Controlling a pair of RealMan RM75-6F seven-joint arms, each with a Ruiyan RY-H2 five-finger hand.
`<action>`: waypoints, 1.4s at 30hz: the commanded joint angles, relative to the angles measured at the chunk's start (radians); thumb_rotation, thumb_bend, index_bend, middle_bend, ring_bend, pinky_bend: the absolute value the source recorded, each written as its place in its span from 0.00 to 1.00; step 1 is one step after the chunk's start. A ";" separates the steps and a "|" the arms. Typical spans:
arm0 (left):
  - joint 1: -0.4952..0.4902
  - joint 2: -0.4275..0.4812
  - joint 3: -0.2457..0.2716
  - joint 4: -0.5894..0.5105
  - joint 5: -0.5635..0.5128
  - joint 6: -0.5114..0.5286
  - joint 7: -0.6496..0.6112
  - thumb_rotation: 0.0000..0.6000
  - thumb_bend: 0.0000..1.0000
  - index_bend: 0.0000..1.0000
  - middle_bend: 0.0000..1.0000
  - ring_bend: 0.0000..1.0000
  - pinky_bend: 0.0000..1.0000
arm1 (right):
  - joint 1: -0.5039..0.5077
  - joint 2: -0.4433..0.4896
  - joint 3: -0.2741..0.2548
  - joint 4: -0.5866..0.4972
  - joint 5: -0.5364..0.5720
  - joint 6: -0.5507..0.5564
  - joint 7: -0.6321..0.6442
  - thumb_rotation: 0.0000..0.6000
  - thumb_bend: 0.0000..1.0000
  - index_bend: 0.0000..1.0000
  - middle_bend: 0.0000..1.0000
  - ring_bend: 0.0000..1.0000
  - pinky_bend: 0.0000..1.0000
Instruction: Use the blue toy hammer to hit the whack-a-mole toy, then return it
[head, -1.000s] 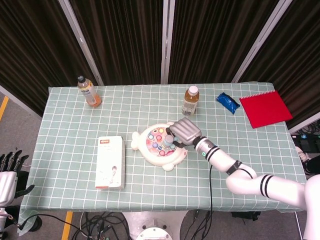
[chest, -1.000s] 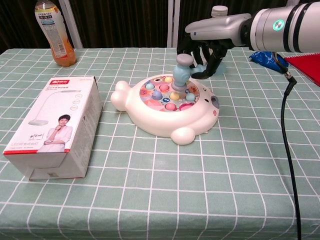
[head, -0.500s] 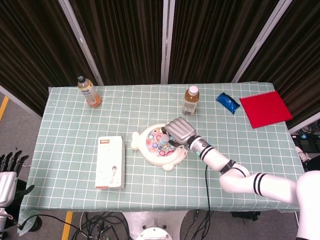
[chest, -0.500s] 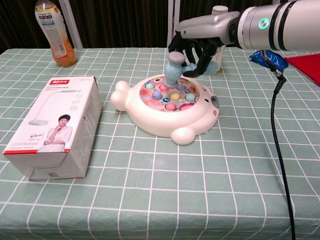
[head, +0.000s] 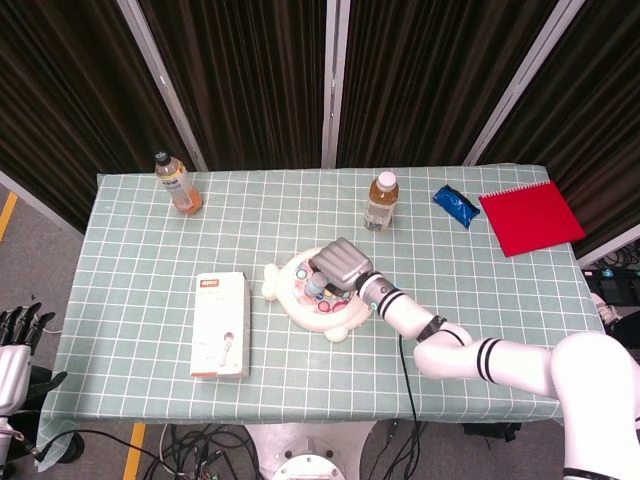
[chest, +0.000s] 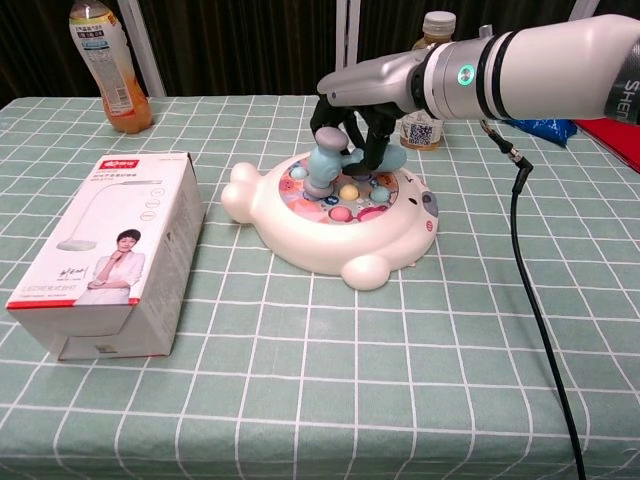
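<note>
The white whack-a-mole toy (chest: 350, 235) (head: 345, 318) sits mid-table with coloured pegs on top. My right hand (chest: 352, 115) (head: 338, 264) hovers over the toy's centre and right half and grips the blue toy hammer (chest: 326, 163) (head: 315, 289), whose head points down onto the pegs near the toy's left side. My left hand (head: 18, 345) hangs off the table's left edge at the lower left of the head view, fingers apart and holding nothing.
A white product box (chest: 105, 250) (head: 221, 323) lies left of the toy. An orange drink bottle (chest: 105, 62) stands at the back left, a second bottle (head: 380, 201) behind the toy. A blue packet (head: 456, 206) and red notebook (head: 530, 217) lie at the back right.
My right hand has carried the hammer leftward across the toy, from its right-centre pegs to its left side, and lowered it. The left hand stays still.
</note>
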 joint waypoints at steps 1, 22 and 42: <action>0.000 -0.001 -0.001 0.001 0.004 0.004 -0.002 1.00 0.00 0.17 0.07 0.00 0.00 | -0.031 0.039 0.014 -0.049 -0.014 0.063 0.026 1.00 0.55 0.72 0.60 0.47 0.58; -0.015 0.003 0.000 -0.021 0.021 -0.008 0.020 1.00 0.00 0.17 0.07 0.00 0.00 | -0.344 0.136 -0.100 0.094 -0.196 0.127 0.379 1.00 0.55 0.72 0.60 0.47 0.58; -0.017 0.006 0.002 -0.018 0.020 -0.014 0.009 1.00 0.00 0.17 0.07 0.00 0.00 | -0.389 0.025 -0.083 0.238 -0.336 0.106 0.533 1.00 0.28 0.46 0.38 0.30 0.37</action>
